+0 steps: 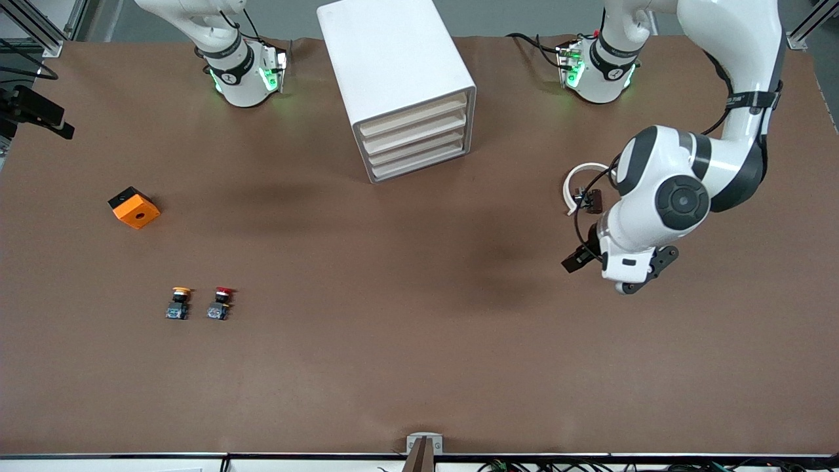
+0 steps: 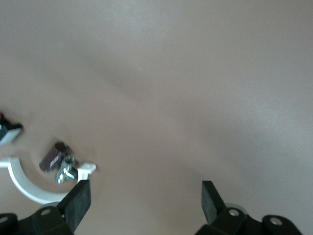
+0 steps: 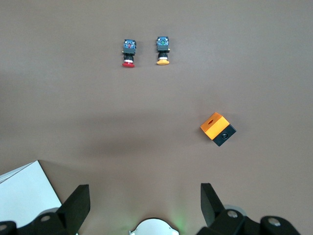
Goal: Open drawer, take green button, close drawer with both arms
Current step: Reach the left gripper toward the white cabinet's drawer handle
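Drawers on the white cabinet (image 1: 400, 85) — four alike, cream fronts, all shut; the task drawer (image 1: 414, 117) is one of them, though which holds the green button cannot be told, and the button itself shows in no view.

Left pincer (image 2: 144, 205) hangs in the air with its two black fingers (image 2: 78, 198) spread apart and nothing between them, over bare brown counter (image 1: 419, 367) toward the left arm's end. A curved white bracket with a small dark fitting (image 1: 585, 192) shows near the left arm's wrist.

Right pincer (image 3: 144, 205) is also spread apart and empty. It sits high near the right arm's base, over the counter beside the cabinet, whose corner shows in the right wrist view.

On the counter toward the right arm's end lie an orange-and-black block (image 1: 134, 207) and, nearer the front camera, a yellow-capped button (image 1: 178, 303) just beside a red-capped button (image 1: 219, 303).

Risks, as a judgement: the fronts are close-stacked, so a finger could catch the wrong drawer — or pulling without the other arm bracing could drag the whole cabinet. The yellow or red button could be mistaken for the target.
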Controlling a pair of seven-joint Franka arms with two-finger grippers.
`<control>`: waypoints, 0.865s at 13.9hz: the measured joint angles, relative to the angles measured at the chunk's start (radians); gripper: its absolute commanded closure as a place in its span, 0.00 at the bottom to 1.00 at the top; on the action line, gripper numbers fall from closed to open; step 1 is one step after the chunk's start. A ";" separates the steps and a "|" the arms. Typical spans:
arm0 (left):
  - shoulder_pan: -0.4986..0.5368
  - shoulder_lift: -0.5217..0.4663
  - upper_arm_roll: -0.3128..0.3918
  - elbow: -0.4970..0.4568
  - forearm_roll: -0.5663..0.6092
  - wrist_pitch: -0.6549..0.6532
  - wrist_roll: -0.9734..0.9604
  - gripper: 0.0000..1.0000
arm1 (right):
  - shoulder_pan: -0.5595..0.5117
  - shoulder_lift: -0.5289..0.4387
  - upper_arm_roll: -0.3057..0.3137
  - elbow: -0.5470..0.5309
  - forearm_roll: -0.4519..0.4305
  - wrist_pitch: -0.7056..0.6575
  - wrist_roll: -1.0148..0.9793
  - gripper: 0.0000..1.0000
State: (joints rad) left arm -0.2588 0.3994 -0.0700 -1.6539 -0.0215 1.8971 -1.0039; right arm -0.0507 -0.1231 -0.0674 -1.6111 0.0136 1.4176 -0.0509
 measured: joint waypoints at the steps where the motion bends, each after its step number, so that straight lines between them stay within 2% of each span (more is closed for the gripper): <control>1: -0.013 0.030 0.000 0.051 0.000 -0.045 -0.045 0.00 | 0.000 0.000 0.000 0.000 0.000 0.000 0.000 0.00; 4: -0.048 0.111 -0.001 0.147 0.000 -0.116 -0.220 0.00 | 0.000 0.000 -0.001 0.000 0.000 0.000 0.000 0.00; 8: -0.102 0.213 -0.003 0.198 -0.008 -0.120 -0.449 0.00 | 0.000 0.000 -0.001 0.000 0.000 0.000 0.000 0.00; 12: -0.122 0.279 -0.005 0.241 -0.161 -0.123 -0.602 0.00 | 0.000 0.000 -0.001 0.000 0.000 0.000 0.000 0.00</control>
State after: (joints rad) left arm -0.3804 0.6779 -0.0745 -1.4131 -0.1821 1.7743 -1.6058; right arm -0.0507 -0.1231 -0.0684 -1.6106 0.0136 1.4176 -0.0508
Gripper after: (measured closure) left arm 0.000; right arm 0.000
